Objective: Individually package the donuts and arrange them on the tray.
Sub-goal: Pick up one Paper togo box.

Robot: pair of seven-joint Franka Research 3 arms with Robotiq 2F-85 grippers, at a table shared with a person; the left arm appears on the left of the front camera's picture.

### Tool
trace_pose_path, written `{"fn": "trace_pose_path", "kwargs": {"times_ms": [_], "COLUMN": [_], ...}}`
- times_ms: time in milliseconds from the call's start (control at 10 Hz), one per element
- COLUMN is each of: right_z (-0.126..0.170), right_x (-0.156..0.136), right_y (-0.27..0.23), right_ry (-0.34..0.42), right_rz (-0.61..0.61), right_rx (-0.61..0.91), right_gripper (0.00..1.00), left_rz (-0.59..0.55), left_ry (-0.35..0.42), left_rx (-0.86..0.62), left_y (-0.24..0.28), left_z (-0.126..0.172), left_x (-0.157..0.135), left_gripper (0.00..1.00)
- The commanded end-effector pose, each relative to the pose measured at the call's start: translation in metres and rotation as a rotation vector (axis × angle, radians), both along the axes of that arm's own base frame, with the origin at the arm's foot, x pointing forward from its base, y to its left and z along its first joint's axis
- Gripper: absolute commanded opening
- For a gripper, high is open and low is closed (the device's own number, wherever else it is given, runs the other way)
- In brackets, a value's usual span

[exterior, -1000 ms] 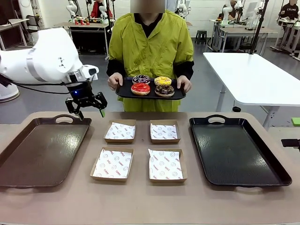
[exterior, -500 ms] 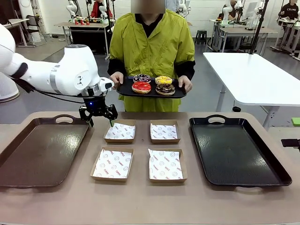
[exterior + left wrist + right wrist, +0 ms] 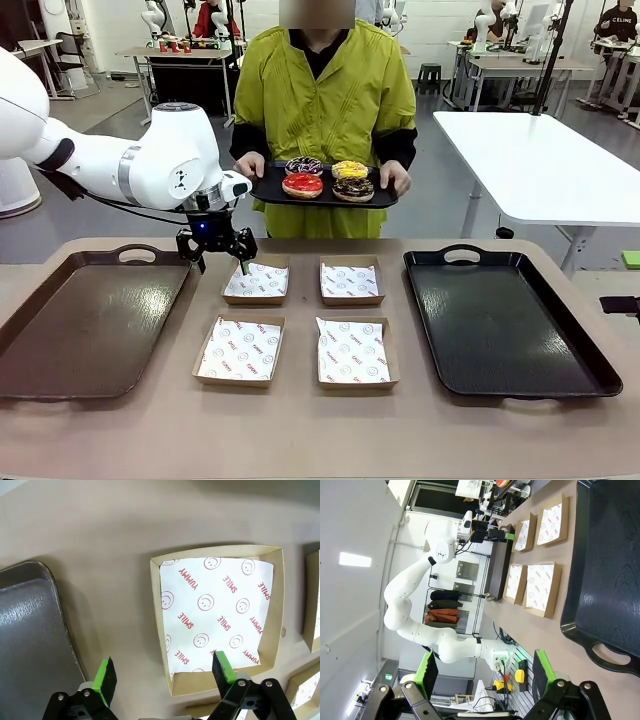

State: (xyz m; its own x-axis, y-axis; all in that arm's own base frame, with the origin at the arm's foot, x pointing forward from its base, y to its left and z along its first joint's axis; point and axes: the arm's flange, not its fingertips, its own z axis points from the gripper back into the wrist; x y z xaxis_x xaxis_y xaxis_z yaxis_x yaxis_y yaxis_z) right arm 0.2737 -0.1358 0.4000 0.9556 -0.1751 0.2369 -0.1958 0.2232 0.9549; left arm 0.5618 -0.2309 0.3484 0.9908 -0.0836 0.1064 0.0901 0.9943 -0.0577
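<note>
Left hand (image 3: 222, 264), fingers spread and empty, has slid right above the far-left paper-lined cardboard tray (image 3: 256, 281).

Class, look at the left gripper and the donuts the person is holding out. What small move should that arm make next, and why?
Probably reach forward and up toward the red donut. The left gripper hangs open and empty above the far-left cardboard tray, which holds only printed paper. The red donut sits front-left on the black tray that the person holds out, so it looks nearest to that gripper.
</note>
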Motion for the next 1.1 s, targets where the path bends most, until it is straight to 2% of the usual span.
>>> {"fn": "trace_pose_path", "kwargs": {"times_ms": [0, 600, 1000], "right_z": [0.0, 0.0, 0.0], "right_x": [0.001, 0.001, 0.001], "right_y": [0.0, 0.0, 0.0], "right_ry": [-0.007, -0.007, -0.007], "right_rz": [0.002, 0.002, 0.002], "right_rx": [0.01, 0.01, 0.01], "right_gripper": [1.0, 1.0, 1.0], "left_rz": [0.004, 0.006, 0.026], "left_ry": [0.003, 0.005, 0.017], "left_rx": [-0.002, 0.022, 0.1], "left_y": [0.002, -0.003, -0.018], "left_z": [0.002, 0.0, -0.011], "left_x": [-0.001, 0.002, 0.026], "left_gripper": [1.0, 1.0, 1.0]}}
